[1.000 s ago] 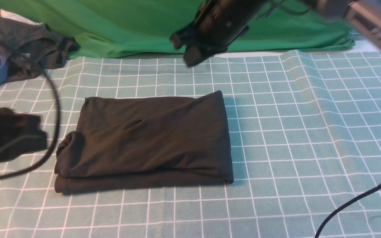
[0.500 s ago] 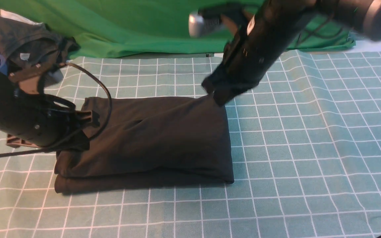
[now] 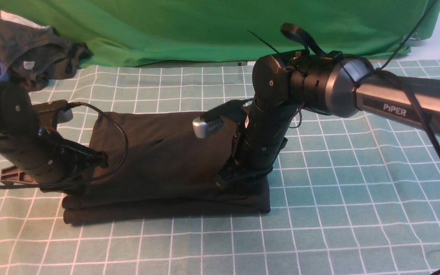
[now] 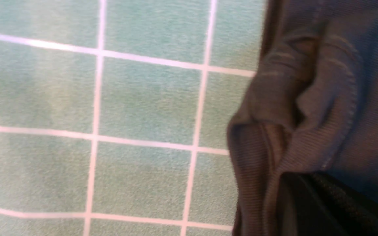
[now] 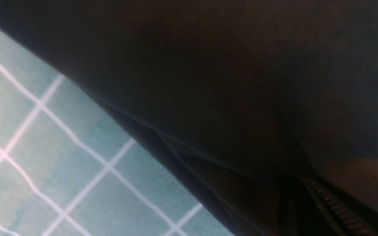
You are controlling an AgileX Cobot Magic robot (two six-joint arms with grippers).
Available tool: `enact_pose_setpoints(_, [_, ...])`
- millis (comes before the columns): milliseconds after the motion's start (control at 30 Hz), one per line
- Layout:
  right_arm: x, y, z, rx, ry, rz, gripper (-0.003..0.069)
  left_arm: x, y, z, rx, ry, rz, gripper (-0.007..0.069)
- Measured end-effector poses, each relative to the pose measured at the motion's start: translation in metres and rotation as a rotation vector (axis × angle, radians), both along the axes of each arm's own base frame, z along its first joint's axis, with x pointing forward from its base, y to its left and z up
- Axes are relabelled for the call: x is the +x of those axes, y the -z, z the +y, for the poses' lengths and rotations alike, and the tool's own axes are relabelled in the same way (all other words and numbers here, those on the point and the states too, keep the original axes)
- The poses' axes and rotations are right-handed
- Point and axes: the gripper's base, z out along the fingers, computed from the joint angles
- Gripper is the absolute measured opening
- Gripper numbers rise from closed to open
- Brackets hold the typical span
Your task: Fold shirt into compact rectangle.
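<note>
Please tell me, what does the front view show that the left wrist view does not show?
Only the front view shows both arms down on the folded shirt, the left gripper at its left end and the right gripper near its right end, plus the dark grey garment far left. Only the left wrist view shows the stitched hem close up. Both show the shirt lying on the checked cloth.

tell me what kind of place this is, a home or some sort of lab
Most likely a lab or recording bench, not a home: a green backdrop cloth hangs behind, a teal grid-lined mat covers the table, and spare garments are piled beside the folded black shirt.
</note>
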Motion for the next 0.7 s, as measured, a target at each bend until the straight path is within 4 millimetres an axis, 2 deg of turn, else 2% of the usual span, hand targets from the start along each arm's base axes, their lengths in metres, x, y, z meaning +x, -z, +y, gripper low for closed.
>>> enact_pose_setpoints(333, [-0.003, 0.000, -0.009, -0.114, 0.003, 0.022, 0.0022, -0.005, 0.001, 0.003, 0.033, -0.010, 0.061, 0.0012])
enact_pose_setpoints(467, [-0.008, -0.019, -0.008, -0.097, 0.007, -0.017, 0.0022, -0.009, -0.006, 0.003, 0.031, -0.017, 0.053, 0.0012])
enact_pose_setpoints(567, [-0.012, -0.041, -0.001, -0.028, 0.008, -0.094, 0.0022, -0.012, -0.023, 0.000, -0.003, -0.021, -0.010, 0.0012])
enact_pose_setpoints(700, [-0.018, -0.052, 0.010, 0.041, 0.006, -0.138, 0.0022, -0.015, -0.042, -0.011, -0.075, 0.009, -0.111, 0.0012])
